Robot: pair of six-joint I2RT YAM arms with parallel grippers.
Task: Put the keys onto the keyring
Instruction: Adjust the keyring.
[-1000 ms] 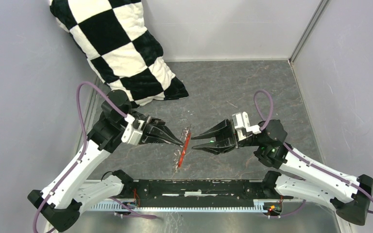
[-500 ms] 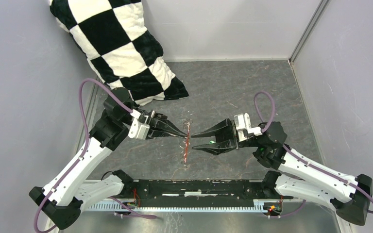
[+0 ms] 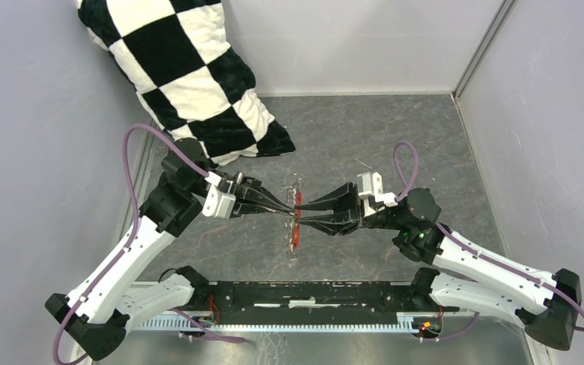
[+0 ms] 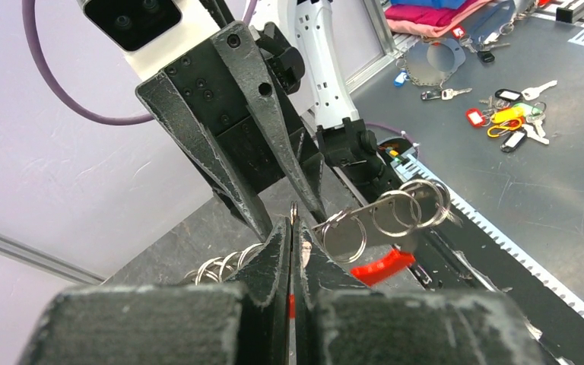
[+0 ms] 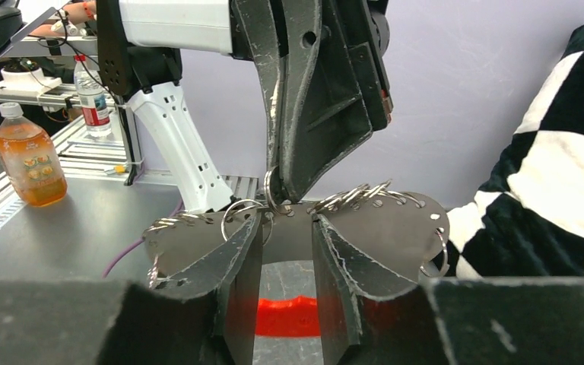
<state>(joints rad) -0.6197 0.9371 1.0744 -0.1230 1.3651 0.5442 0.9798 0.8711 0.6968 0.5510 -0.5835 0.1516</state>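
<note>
At the middle of the grey, stone-patterned table [image 3: 365, 137], the keyring [image 3: 294, 237] hangs between two black grippers that meet tip to tip. It is a flat, dull-grey metal plate [image 5: 395, 228], curved like a crescent and punched with small holes along its edge. Thin silvery split rings [image 4: 395, 213] are threaded through the holes and bunch and overlap, and a glossy red tag [image 5: 289, 315], long and flat, dangles below.

The left gripper [image 3: 289, 212] reaches in from 9 o'clock. Its tapered, scuffed fingers [image 4: 277, 251] are clenched flat together on the keyring, with a thin metal edge pinched between the tips. From the pinch, the tag hangs toward 6 o'clock in the top view and a cluster of rings shows toward 12 o'clock.

The right gripper [image 3: 302, 212] comes from 3 o'clock with its jaws spread. The two pointed fingers stand on either side of the left gripper's tips, right at the plate's edge. Whether they touch the metal cannot be told.

A plush pillow [image 3: 190, 76] in black and white checks leans in the corner at 11 o'clock, well apart from the grippers. In the right wrist view, a clear bottle [image 5: 30, 156] of orange drink stands on a surface beyond the table.
</note>
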